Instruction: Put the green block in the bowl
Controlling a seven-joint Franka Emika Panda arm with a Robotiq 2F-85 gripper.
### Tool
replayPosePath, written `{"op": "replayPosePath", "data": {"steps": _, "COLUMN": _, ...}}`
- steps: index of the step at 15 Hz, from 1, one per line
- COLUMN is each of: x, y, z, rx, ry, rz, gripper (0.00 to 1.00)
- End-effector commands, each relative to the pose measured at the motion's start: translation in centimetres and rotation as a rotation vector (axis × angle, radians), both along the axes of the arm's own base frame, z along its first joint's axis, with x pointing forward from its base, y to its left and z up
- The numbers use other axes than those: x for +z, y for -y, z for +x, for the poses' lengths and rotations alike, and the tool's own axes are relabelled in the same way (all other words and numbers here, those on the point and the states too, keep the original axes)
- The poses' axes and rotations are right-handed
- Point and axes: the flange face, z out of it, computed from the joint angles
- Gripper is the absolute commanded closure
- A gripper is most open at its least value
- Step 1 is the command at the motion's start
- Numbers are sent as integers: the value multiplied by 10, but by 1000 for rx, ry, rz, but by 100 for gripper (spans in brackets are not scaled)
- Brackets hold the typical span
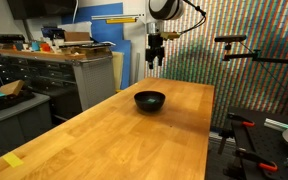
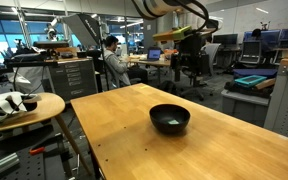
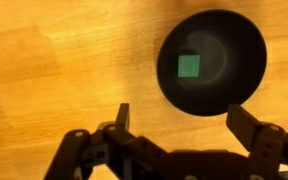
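As seen in the wrist view, entered thus. Green block [image 3: 188,66]: tiny cube, lying flat on the floor of the bowl [image 3: 236,40], toward 9 o'clock of centre, apart from the wall. Judged light, rigid, smooth-faced, not fragile; likely to skid on the glossy floor if nudged. If ever lifted again, best taken across two opposite flat faces, from straight above, jaws square to the sides; small margin for error, given so small a cube. Bowl: round, shallow, glossy black, upright on the wooden bench [image 3: 54,60]; judged stiff, slippery to pinch by the rim, prone to slide if pushed. Gripper [image 3: 184,125]: spread wide, holding nothing, clear of both items; block at about 12 o'clock of it, bowl centre nearer 1 o'clock. In both exterior views, gripper [image 1: 155,58] [image 2: 190,62] hanging well above the bowl [image 1: 150,101] [image 2: 169,125]; block just a small green patch in the bowl there. Task judged complete as things lie.
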Motion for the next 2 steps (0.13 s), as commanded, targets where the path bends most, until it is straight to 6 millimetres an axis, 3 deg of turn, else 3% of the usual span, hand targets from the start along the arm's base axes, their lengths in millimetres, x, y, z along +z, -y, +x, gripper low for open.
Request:
{"op": "replayPosePath", "data": {"steps": 1, "x": 0, "y": -1, "z": 0, "rx": 1, "ry": -2, "rz": 1, "gripper": 0}}
{"op": "replayPosePath", "data": {"steps": 2, "x": -1, "y": -1, "z": 0, "rx": 3, "ry": -4, "rz": 1, "gripper": 0}}
